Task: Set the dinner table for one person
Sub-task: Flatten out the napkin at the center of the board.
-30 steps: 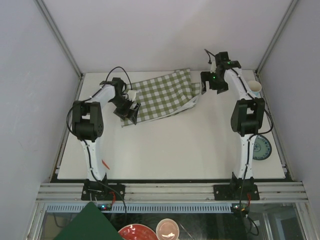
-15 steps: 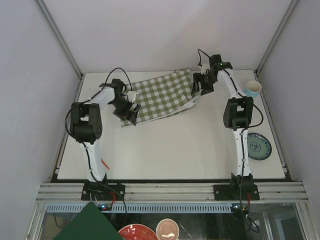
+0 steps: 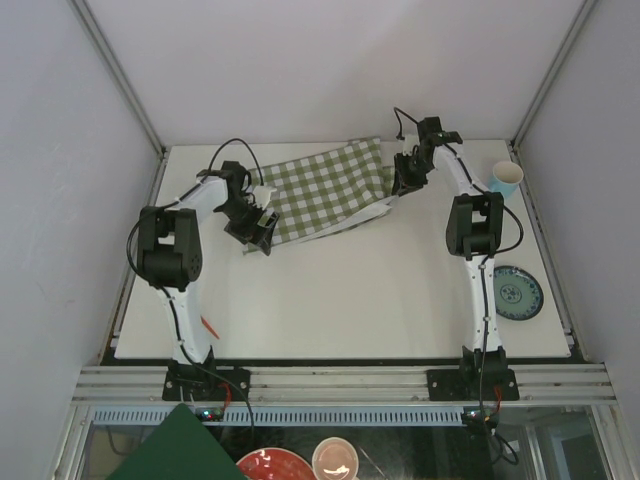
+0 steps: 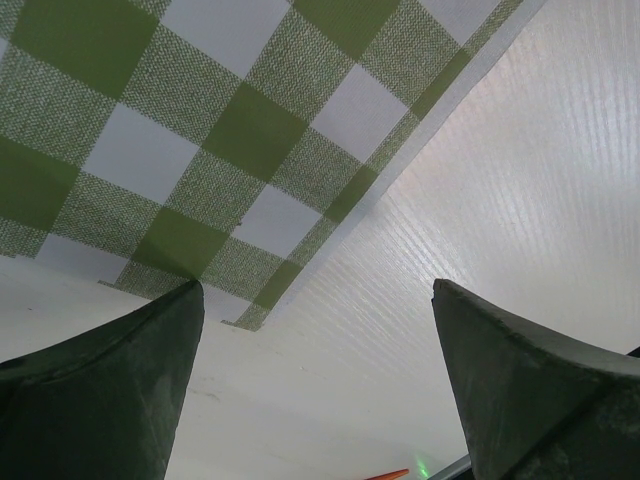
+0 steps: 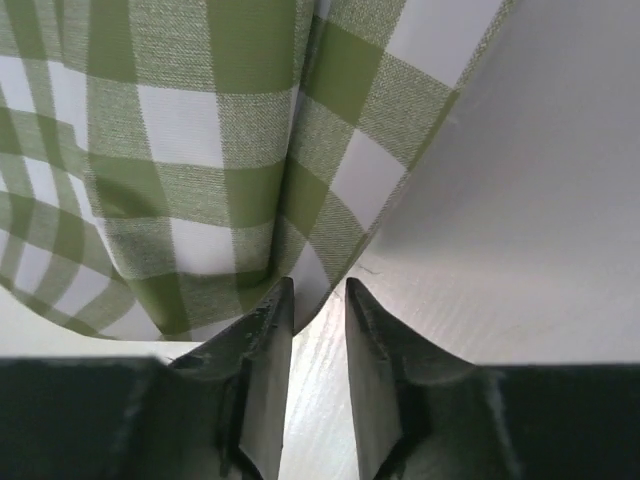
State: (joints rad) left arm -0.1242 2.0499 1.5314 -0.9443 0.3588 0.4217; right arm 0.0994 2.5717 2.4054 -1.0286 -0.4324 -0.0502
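The off-white dinner table (image 3: 350, 290) carries a green-and-white checked cloth (image 3: 325, 190), rumpled at its right end, toward the back. My left gripper (image 3: 258, 232) hangs at the cloth's near-left corner. In the left wrist view that gripper (image 4: 318, 390) stands wide open over bare tabletop, with the cloth (image 4: 240, 130) just ahead of it. My right gripper (image 3: 400, 185) is down at the cloth's right edge. Its jaws (image 5: 318, 300) are nearly together with a narrow gap, and the hem of the cloth (image 5: 200, 150) dips between the fingertips.
A blue-and-white cup (image 3: 508, 178) stands at the back right corner, and a patterned plate (image 3: 518, 293) lies by the right edge. A small orange item (image 3: 210, 328) lies beside the left arm. Below the table's front rail sit a red bowl (image 3: 265, 465) and a pink bowl (image 3: 335, 458).
The right arm has swung left from near the cup down to the cloth's right edge, and its jaws have narrowed from wide open. The left gripper has barely moved.
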